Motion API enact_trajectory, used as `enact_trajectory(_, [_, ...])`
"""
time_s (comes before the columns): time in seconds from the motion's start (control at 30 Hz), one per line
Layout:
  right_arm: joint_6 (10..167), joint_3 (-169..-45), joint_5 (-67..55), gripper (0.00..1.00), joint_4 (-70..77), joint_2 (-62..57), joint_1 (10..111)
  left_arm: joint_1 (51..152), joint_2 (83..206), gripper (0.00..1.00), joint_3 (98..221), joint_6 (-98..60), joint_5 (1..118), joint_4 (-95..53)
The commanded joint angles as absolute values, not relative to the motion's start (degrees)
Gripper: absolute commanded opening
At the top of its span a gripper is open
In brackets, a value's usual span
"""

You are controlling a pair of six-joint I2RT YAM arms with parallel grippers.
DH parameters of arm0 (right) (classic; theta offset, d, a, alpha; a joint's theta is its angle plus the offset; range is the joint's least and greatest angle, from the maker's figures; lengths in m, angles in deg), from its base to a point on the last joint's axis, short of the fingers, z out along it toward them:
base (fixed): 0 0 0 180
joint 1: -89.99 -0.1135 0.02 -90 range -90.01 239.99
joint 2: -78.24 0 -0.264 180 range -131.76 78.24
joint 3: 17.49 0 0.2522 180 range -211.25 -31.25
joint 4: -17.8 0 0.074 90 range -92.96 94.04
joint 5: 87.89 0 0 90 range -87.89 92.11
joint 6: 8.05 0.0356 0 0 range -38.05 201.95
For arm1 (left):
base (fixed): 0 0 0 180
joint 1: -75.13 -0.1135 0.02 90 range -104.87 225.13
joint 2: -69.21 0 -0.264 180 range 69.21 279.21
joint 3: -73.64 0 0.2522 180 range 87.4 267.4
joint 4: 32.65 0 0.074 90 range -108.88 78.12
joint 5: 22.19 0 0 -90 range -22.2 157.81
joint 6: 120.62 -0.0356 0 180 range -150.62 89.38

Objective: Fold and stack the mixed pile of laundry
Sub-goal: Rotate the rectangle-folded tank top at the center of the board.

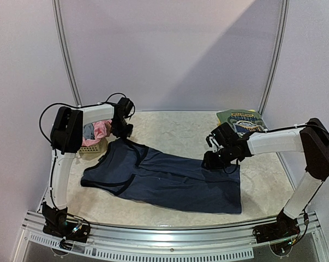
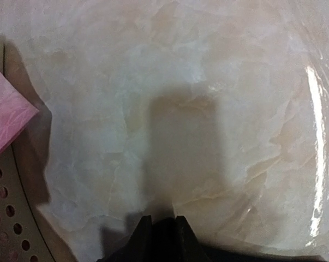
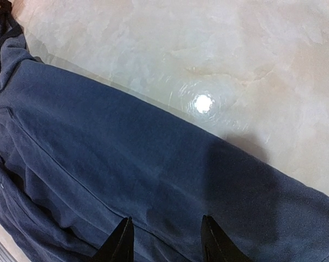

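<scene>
A long navy dress (image 1: 169,183) lies spread across the table (image 1: 180,131), with its straps at the left and its hem at the right. My left gripper (image 1: 123,132) is at the dress's far strap. In the left wrist view its fingers (image 2: 144,237) stand almost together with dark cloth pinched between them. My right gripper (image 1: 212,160) hovers at the far hem corner. In the right wrist view it (image 3: 167,240) is open, fingertips apart just above the flat navy dress (image 3: 99,164). More of the laundry pile, pink and grey pieces (image 1: 99,130), sits in the basket.
A pale lattice basket (image 1: 92,146) stands at the far left, right beside my left gripper; its holed wall (image 2: 3,218) and a pink cloth (image 2: 6,114) show in the left wrist view. A folded printed tee (image 1: 242,120) lies at the back right. A metal rail (image 1: 169,232) runs along the near edge.
</scene>
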State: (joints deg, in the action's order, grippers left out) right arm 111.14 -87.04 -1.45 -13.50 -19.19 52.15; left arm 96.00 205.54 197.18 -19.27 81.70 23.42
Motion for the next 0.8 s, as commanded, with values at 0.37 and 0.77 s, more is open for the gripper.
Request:
enact_trajectory(0.37, [110.96, -89.58, 0.21, 0.42, -15.64, -21.50, 51.49, 95.80, 193.10, 0.00, 185.46, -18.73, 79.57, 14.15])
enact_trajectory(0.77, [111.85, -88.00, 1.83, 0.42, -17.06, -20.95, 51.44, 95.70, 177.87, 0.03, 159.86, -13.85, 79.57, -0.76])
